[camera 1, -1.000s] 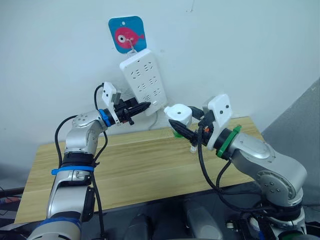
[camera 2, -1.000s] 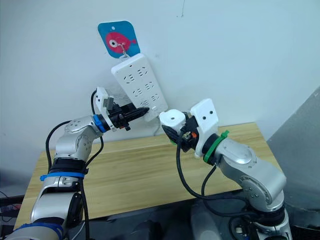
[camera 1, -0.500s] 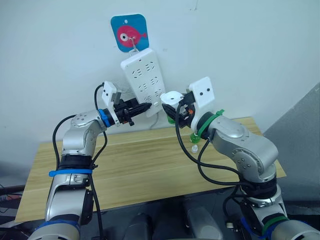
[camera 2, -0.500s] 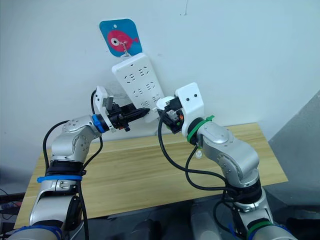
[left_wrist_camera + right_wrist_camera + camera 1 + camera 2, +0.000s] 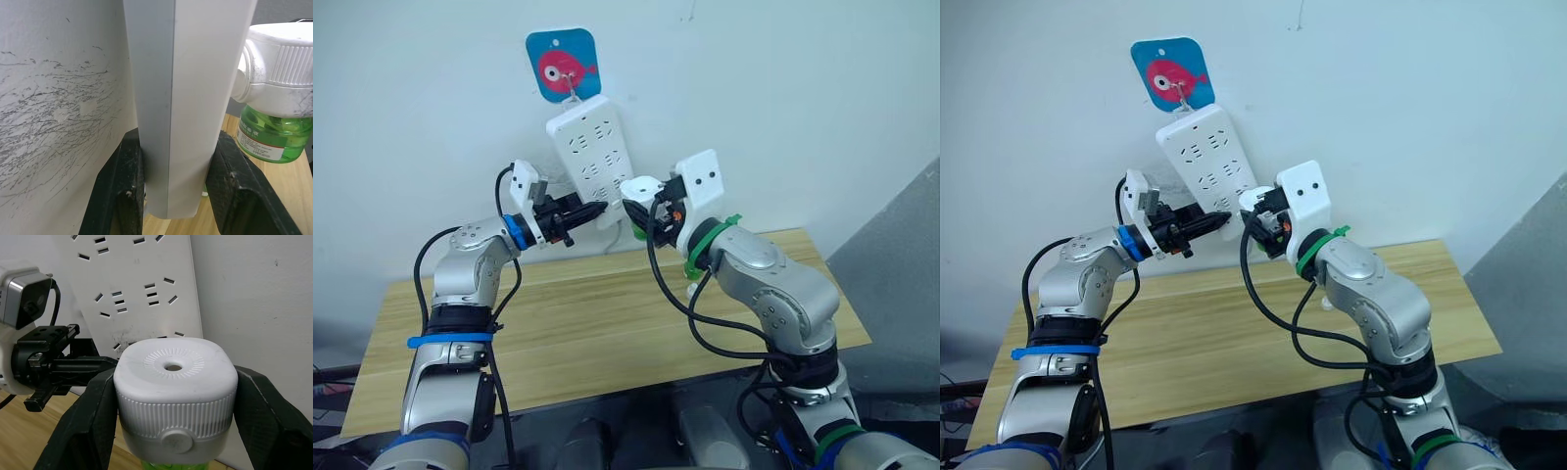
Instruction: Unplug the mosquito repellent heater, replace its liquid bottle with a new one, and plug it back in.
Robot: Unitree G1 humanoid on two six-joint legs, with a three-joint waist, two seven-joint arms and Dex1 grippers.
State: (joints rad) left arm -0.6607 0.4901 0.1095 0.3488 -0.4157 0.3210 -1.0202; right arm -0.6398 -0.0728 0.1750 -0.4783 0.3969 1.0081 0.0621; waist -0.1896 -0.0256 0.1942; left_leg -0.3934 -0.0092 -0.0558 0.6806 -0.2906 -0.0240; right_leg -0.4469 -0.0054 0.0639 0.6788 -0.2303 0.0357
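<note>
The small white rounded plastic mosquito repellent heater sits clamped between the two black fingers of the right gripper, its ribbed top with a small centre hole facing up and a round button on its side. A green translucent liquid bottle hangs below the heater and carries a white label strip with fine print too small to read. Just ahead of the right gripper hangs the long white plastic power strip, tilted on the pale wall, its rows of socket slots open and unmarked. The heater is held close to the strip's lower end, near its right edge, but whether it touches cannot be told. The left gripper pinches that same lower end from the other side, one black finger against the strip's back by the scuffed wall and the other on its face. Above both grippers, a blue rounded-square wall hook plate printed with a pink fish holds the strip's top. Below the grippers lies the light wooden tabletop, with a small white cap-like piece under the right forearm. The wall to the right of the right gripper is bare.
</note>
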